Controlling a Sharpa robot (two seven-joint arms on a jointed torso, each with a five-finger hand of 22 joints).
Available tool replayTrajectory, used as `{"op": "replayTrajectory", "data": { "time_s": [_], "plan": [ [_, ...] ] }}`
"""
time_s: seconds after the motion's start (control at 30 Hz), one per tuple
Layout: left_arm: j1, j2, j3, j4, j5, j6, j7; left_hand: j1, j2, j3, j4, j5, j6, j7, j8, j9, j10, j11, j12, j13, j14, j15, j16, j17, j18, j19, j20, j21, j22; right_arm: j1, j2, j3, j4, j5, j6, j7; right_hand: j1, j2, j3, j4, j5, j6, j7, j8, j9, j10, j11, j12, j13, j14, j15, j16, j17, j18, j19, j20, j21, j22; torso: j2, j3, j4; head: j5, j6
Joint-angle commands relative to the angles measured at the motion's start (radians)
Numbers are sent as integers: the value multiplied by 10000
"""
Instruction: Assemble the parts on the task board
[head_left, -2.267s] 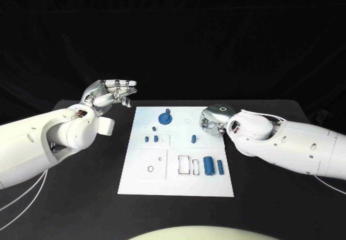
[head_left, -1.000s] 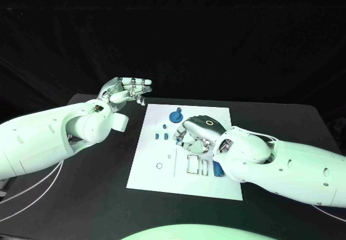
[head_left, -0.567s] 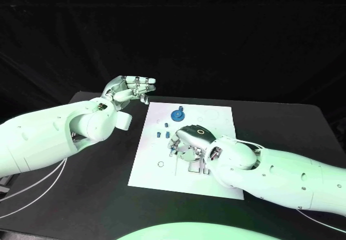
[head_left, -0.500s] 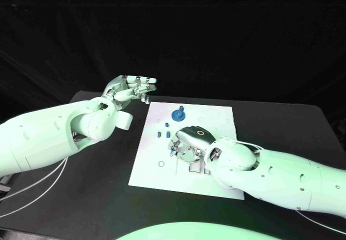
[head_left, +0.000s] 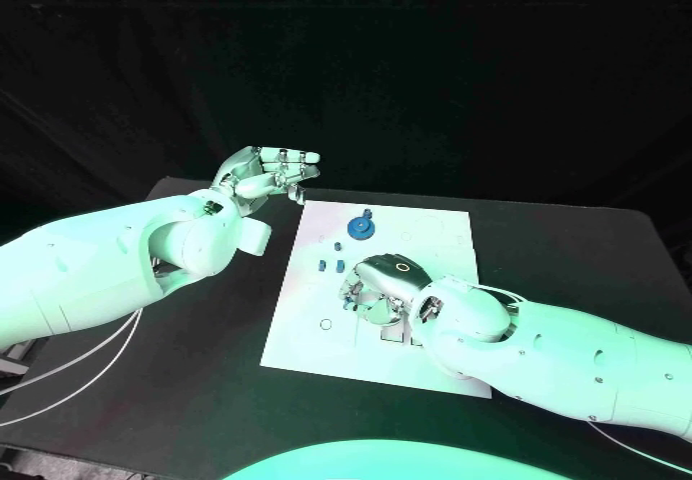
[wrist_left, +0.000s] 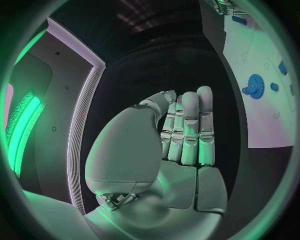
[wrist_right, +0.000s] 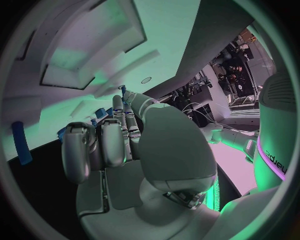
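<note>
The white task board (head_left: 310, 340) lies in the middle of the black table. A blue gear (head_left: 362, 228) sits near the board's far edge, with small blue pegs (head_left: 325, 266) nearer the middle. My right hand (head_left: 378, 290) is over the board's middle, fingers curled toward the surface, and a bit of blue shows at its fingertips (head_left: 348, 292). Whether it holds a part is hidden. The right wrist view shows its fingers (wrist_right: 119, 130) reaching over the board (wrist_right: 94, 60) near a blue part (wrist_right: 20, 142). My left hand (head_left: 267, 172) is raised beyond the board's far left corner, holding nothing.
In the left wrist view the left hand (wrist_left: 184, 130) has its fingers straight and side by side, with the board (wrist_left: 262, 125) and the gear (wrist_left: 255, 85) off to one side. My right forearm (head_left: 548, 350) covers part of the board's right edge.
My right hand has come from the board's right edge over its middle and risen. The left hand stays raised. The camera has shifted.
</note>
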Motion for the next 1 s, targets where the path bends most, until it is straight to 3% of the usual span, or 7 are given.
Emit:
{"op": "replayTrajectory", "data": {
  "time_s": [0.03, 0.47, 0.87, 1.0],
  "plan": [
    [7, 26, 4, 26, 40, 205, 18, -1, 90, -8, -68, -3, -50, 23, -46, -11, -88, 10, 31, 10, -46, 6, -55, -10, 134, -23, 9, -36, -10, -12, 23, -1, -35, -100, 161, -61, -50, 40, 59, 10, 65, 74, 25, 66, 13, 64, -15, 47, 1, 476, -73, 35, -7, -140, 544, -90, 65, 1875, -5, 0, 3, 11, -7],
    [7, 27, 4, 20, 40, 232, -27, -3, 110, -5, -83, -1, -48, 25, -43, -14, -99, 13, 41, 13, -57, 10, -59, -20, 134, -22, 13, -51, -19, -15, 8, -2, -20, -277, 503, -107, -76, 37, 61, -3, 77, 75, 26, 62, 17, 70, -12, 32, -6, 471, -73, 16, -34, -135, 536, -90, 43, 1864, 2, 3, -6, 7, 0],
    [7, 33, 4, 28, 40, 240, -47, -1, 115, -4, -90, -1, -50, 26, -44, -16, -106, 14, 42, 13, -61, 11, -61, -23, 134, -22, 14, -56, -23, -15, 177, -40, -21, -408, 1174, -235, -280, 0, 7, -41, -109, 66, 16, 29, 39, 82, -7, -63, -51, 453, -65, -8, -85, -126, 517, -84, 4, 1853, 0, -4, 2, 17, 10],
    [7, 35, 4, 31, 40, 251, -59, 0, 119, -3, -95, 0, -52, 27, -44, -17, -112, 16, 43, 13, -65, 12, -62, -26, 134, -21, 15, -60, -25, -15, 216, -54, -63, -450, 1055, -321, -483, -87, 8, -25, -130, -211, 142, -126, -23, -375, 133, -236, -192, 425, 43, -55, -154, -84, 430, -26, -203, 1748, 6, 6, 6, 19, 14]
  ]
}}
